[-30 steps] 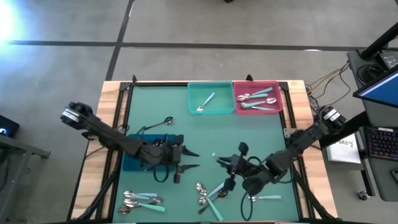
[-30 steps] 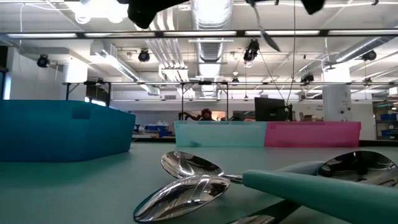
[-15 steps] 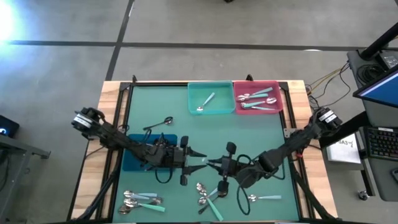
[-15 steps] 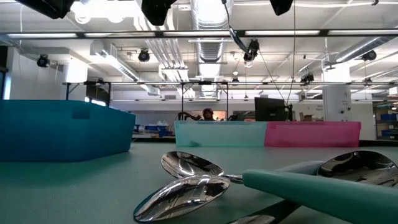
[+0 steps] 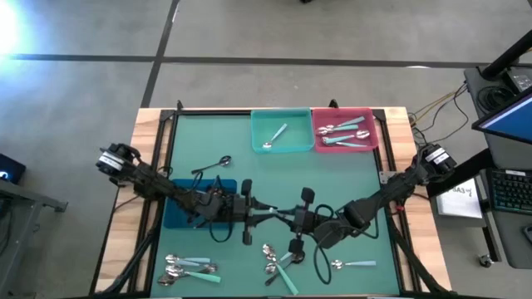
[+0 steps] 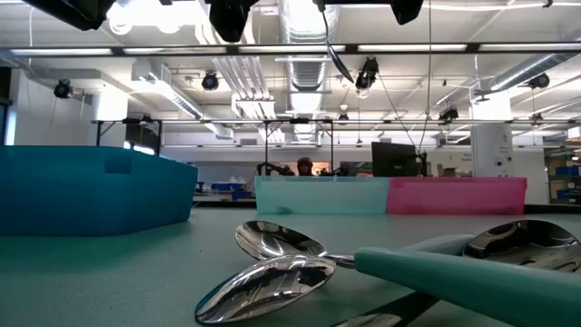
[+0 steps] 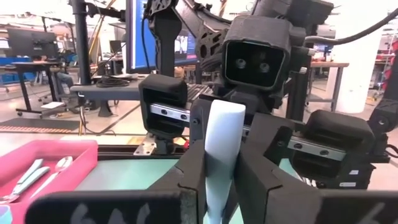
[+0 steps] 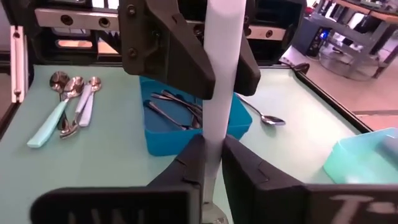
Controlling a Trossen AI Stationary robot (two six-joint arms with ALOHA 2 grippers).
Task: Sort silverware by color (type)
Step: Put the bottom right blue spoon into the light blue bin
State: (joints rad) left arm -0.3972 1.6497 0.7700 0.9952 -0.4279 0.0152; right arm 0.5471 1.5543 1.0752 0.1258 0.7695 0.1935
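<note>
Two grippers are met nose to nose over the middle of the table (image 5: 179, 141), above its surface. One pale-handled spoon (image 7: 219, 155) is pinched by the left gripper (image 7: 222, 186) and also by the right gripper (image 8: 211, 168), both pressed together on its handle. Other spoons (image 5: 278, 259) are lying near the front edge.

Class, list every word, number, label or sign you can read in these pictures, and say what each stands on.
Nothing reads for certain.
Dark print on the white sheet beside the table: too small to read.
White scrawl on the left wrist's dark bar: too blurred.
White scrawl on the right wrist's dark bar: perhaps "T", unclear.
</note>
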